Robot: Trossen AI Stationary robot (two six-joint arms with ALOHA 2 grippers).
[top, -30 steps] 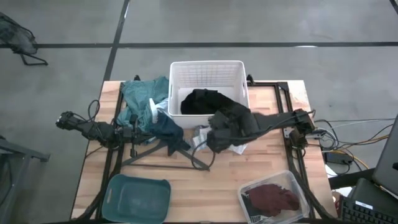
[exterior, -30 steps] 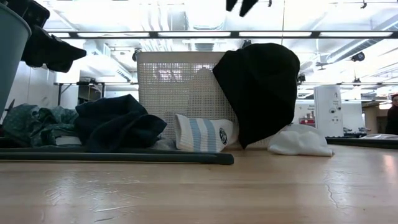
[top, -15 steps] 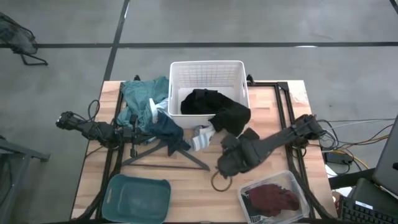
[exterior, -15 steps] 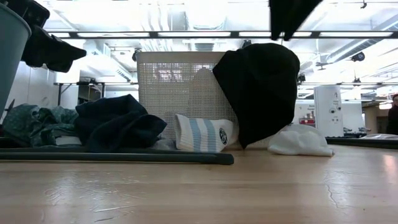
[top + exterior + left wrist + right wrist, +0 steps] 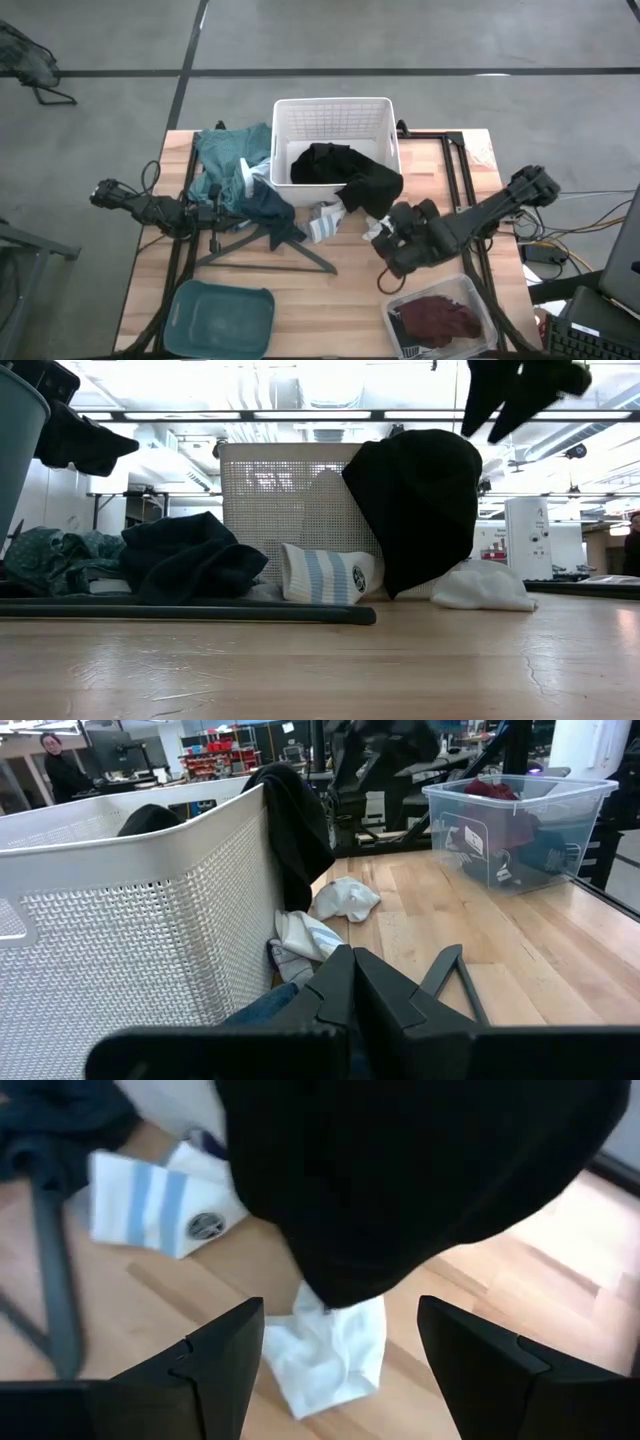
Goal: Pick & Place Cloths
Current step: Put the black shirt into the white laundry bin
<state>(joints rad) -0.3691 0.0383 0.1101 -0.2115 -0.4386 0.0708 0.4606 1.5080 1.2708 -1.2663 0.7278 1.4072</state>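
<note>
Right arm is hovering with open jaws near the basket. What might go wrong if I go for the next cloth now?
1. The black cloth drapes over the white perforated laundry basket's rim, covering part of the small white cloth; the right gripper might snag both.
2. Pulling the black cloth might drag it out of the basket.
3. The blue-striped white sock lies near the dark grey clothes hanger; a low approach may hit it.

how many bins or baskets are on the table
3: white basket at the far edge holding a black cloth, teal bin at the near left, clear bin with a maroon cloth at the near right.
</note>
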